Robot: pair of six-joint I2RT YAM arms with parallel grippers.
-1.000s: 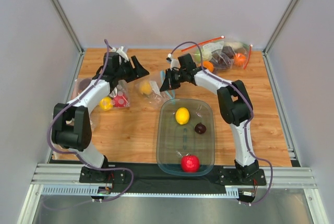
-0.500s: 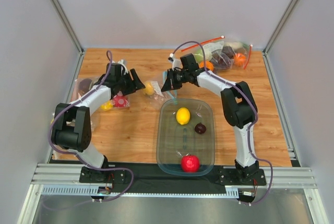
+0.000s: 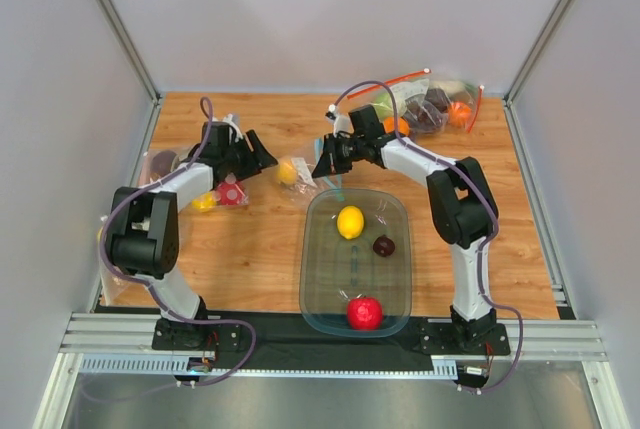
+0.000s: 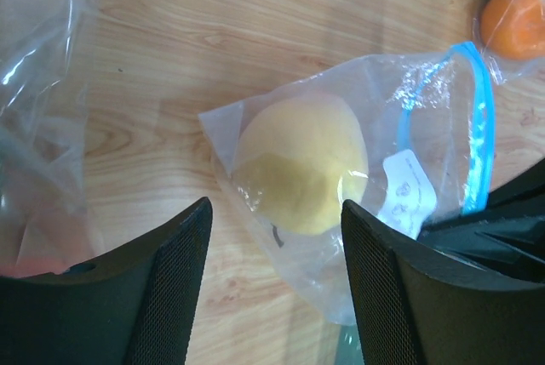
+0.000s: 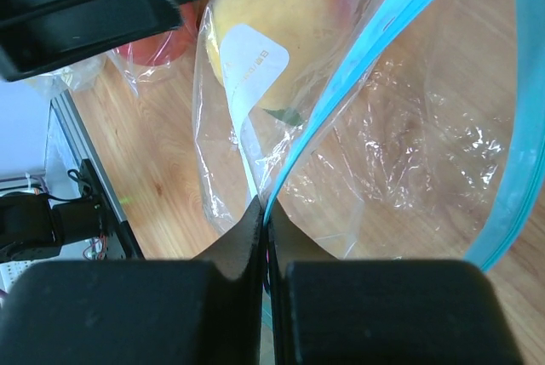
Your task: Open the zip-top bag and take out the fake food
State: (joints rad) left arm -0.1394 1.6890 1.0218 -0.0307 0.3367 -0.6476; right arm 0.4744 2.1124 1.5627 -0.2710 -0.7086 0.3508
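On the wooden table, right tool pinches the zip-top bag; left tool gapes.

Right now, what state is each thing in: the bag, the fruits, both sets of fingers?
Bag: open, peach inside.
Peach: in the bag.
Lemon: in the tray.
Plum: in the tray.
Apple: in the tray.
Left fingers: open.
Right fingers: shut on the bag.
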